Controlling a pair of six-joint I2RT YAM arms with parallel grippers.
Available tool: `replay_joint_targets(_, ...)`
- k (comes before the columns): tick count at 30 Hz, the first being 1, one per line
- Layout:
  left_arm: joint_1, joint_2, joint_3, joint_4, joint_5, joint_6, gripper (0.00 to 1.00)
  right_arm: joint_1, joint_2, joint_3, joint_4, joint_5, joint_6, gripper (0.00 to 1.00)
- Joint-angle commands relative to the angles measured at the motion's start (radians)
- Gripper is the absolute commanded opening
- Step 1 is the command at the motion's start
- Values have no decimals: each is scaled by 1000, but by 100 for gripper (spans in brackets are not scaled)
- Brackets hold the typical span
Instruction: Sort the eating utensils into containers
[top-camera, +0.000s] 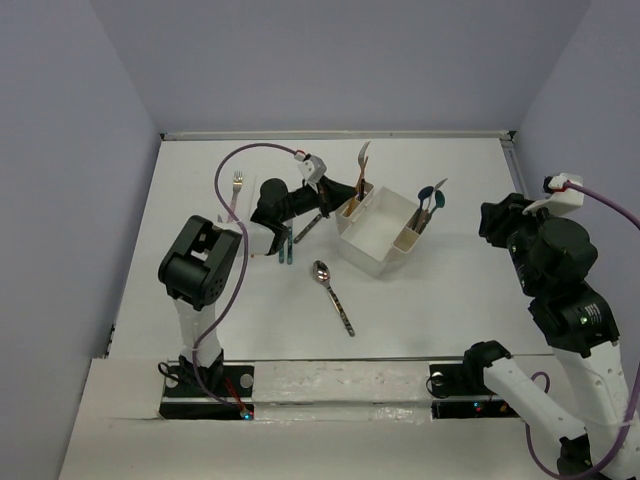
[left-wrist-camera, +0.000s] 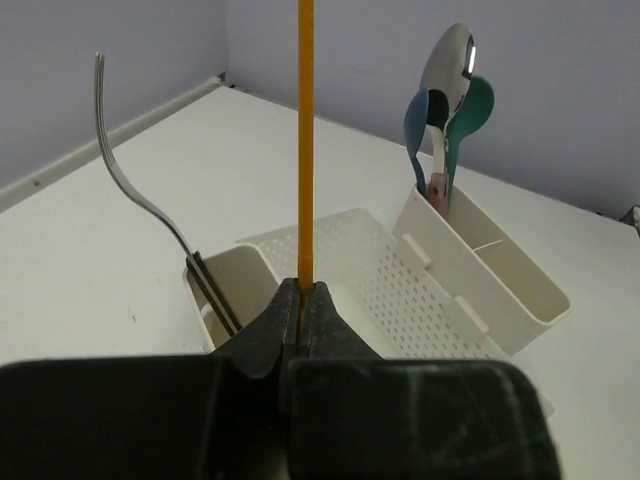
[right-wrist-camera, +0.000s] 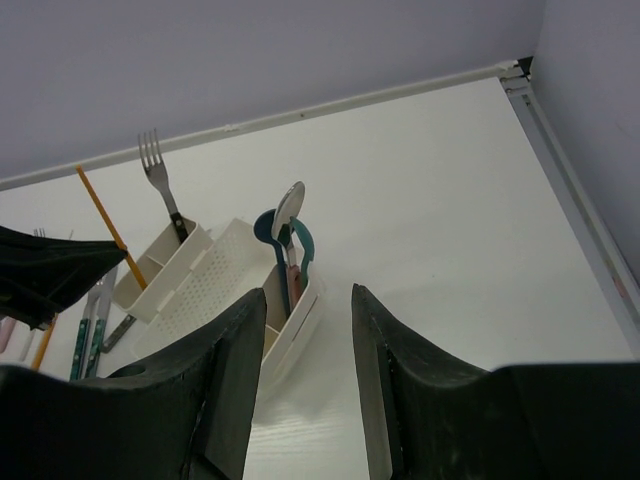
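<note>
The white caddy (top-camera: 385, 228) stands mid-table. My left gripper (top-camera: 342, 196) is at its left end and is shut on an orange chopstick (left-wrist-camera: 304, 150). The chopstick stands nearly upright, its lower end at the left end slot (right-wrist-camera: 105, 222). A dark-handled fork (top-camera: 362, 165) stands in that slot. A metal spoon and two teal spoons (top-camera: 432, 198) stand in the right end slot. A patterned-handled spoon (top-camera: 333, 296) lies in front of the caddy. My right gripper (top-camera: 497, 215) is open and empty, right of the caddy, and shows in its wrist view (right-wrist-camera: 308, 330).
A pink-handled fork (top-camera: 237, 190) lies at the far left. Teal-handled utensils (top-camera: 288, 246) and a knife (top-camera: 308, 228) lie under the left arm. The back wall edge (top-camera: 330, 134) and a right rail (top-camera: 512, 150) bound the table.
</note>
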Motion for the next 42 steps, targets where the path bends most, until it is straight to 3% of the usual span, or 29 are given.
replay_joint_targets(1,15,-3,-21,127,-6,37,0,9,-8,56,-20,24,5,45)
replay_joint_targets(10,32,13,-47,125,-10,68,0,9,-9,57,-43,31,11,45)
replay_joint_targets(12,33,6,-67,112,13,111,13,9,-9,54,-45,32,9,46)
replay_joint_targets(13,33,5,-82,109,19,120,32,9,-11,54,-43,32,9,46)
replay_joint_targets(17,38,-9,-96,90,40,151,51,9,-11,51,-45,31,9,46)
replay_joint_targets(22,38,-47,-55,26,126,201,58,9,-9,54,-45,28,3,46)
replay_joint_targets(28,42,-124,37,-75,99,183,61,9,-9,62,-33,21,-18,47)
replay_joint_targets(34,107,-225,164,-379,22,129,61,9,-13,73,-22,15,-14,47)
replay_joint_targets(36,151,-248,256,-657,-59,174,58,9,-17,47,-20,17,-6,47)
replay_joint_targets(37,165,-251,291,-774,-105,270,56,9,-17,38,-20,20,-3,47)
replay_joint_targets(38,177,-250,368,-988,-239,328,56,9,-11,28,-17,20,-3,47)
replay_joint_targets(39,179,-244,432,-1078,-401,449,53,9,-5,19,-16,6,-6,47)
replay_joint_targets(40,181,-239,433,-1159,-403,450,53,9,3,16,-16,-3,-12,47)
replay_joint_targets(41,182,-235,471,-1282,-530,535,49,9,9,15,-17,-14,-21,47)
replay_joint_targets(42,199,-222,485,-1339,-570,560,49,9,20,13,-17,-32,-25,47)
